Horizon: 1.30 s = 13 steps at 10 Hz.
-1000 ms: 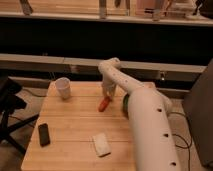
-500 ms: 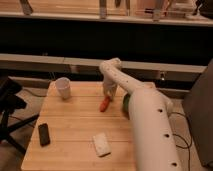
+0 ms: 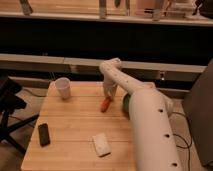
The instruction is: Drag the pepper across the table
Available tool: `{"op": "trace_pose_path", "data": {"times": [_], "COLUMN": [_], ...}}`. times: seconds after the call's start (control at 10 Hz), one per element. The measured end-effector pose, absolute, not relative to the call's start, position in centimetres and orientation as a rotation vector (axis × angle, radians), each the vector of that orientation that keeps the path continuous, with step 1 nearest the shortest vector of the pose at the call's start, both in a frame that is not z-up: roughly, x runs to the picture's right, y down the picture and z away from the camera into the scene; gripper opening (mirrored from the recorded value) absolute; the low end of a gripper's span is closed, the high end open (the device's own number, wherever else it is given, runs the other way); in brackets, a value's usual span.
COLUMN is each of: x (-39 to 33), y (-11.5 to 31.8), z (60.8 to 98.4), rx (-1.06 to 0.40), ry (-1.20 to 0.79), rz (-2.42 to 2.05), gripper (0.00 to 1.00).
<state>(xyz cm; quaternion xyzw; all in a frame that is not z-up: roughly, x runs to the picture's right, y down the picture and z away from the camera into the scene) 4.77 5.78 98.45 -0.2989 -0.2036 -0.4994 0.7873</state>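
The pepper [image 3: 105, 104] lay on the tabletop [image 3: 75, 125] toward its far edge, and the gripper [image 3: 109, 95] stood just over it. How far it was open could not be told.

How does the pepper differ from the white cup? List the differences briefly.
Colour: the pepper is red-orange, the cup is white. Size: the pepper is slim and much smaller than the cup. Pose: the pepper lies flat, while the cup stands upright. The gripper is close by the pepper, apart from the cup. Both sit on the table.
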Motion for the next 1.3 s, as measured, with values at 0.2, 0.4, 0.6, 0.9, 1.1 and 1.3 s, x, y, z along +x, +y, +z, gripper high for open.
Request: {"op": "trace_pose_path", "data": {"times": [0.2, 0.4, 0.6, 0.9, 1.1, 1.3], "x": [5.09, 5.13, 5.09, 5.06, 5.06, 5.03], "y": [6.18, 6.14, 6.27, 6.56, 6.61, 6.6], "z": [98.29, 98.32, 98.28, 98.05, 98.04, 97.98], "rx": [-0.648, -0.648, -0.645, -0.649, -0.649, -0.65], "ry": [-0.433, -0.433, -0.432, -0.432, -0.432, -0.433], "rz": [-1.078, -1.074, -1.077, -1.078, -1.078, -1.079], "gripper": [0.0, 0.0, 0.0, 0.0, 0.0, 0.0]}}
